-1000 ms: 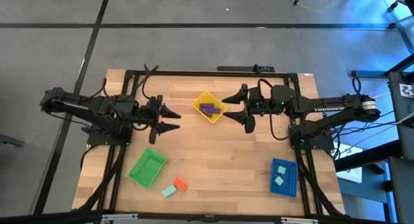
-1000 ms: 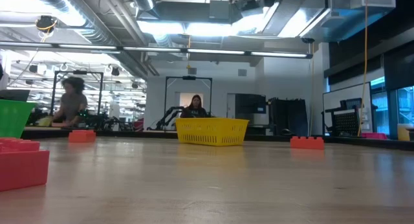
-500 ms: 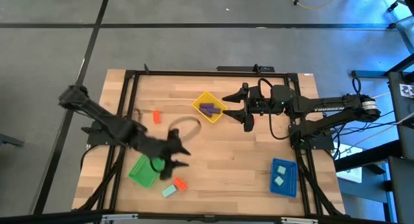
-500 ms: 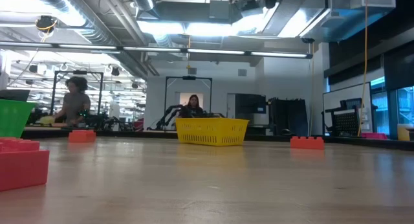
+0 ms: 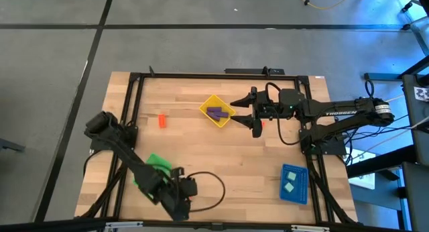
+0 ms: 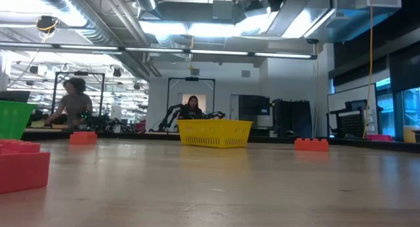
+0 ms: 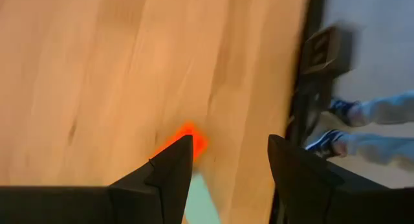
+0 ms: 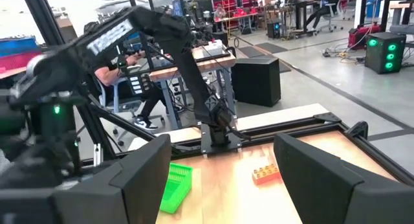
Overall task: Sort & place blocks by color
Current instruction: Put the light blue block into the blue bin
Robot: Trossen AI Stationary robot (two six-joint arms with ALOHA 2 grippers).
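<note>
My left gripper [image 5: 182, 192] is open by the table's near edge, just past the green tray [image 5: 158, 163]. In its wrist view its fingers [image 7: 231, 146] straddle an orange-red block [image 7: 189, 137] and a mint block [image 7: 198, 193]; whether they touch either, I cannot tell. My right gripper [image 5: 236, 110] hangs open beside the yellow tray [image 5: 213, 103], which holds purple blocks [image 5: 214, 112]. Another orange block [image 5: 161, 120] lies flat on the wood at the left. Two mint blocks [image 5: 289, 179] lie in the blue tray [image 5: 295, 193].
The left arm reaches across the green tray and hides part of it. A small orange block [image 5: 263, 123] lies under the right arm. The black frame [image 5: 134, 76] rings the table. People sit in the room beyond [image 6: 192, 107]. Bare wood spans the middle [image 5: 234, 158].
My left arm has swung from the table's left middle toward the near edge, across the green tray, and now stands over the orange-red and mint blocks there. It uncovered the orange block at the left.
</note>
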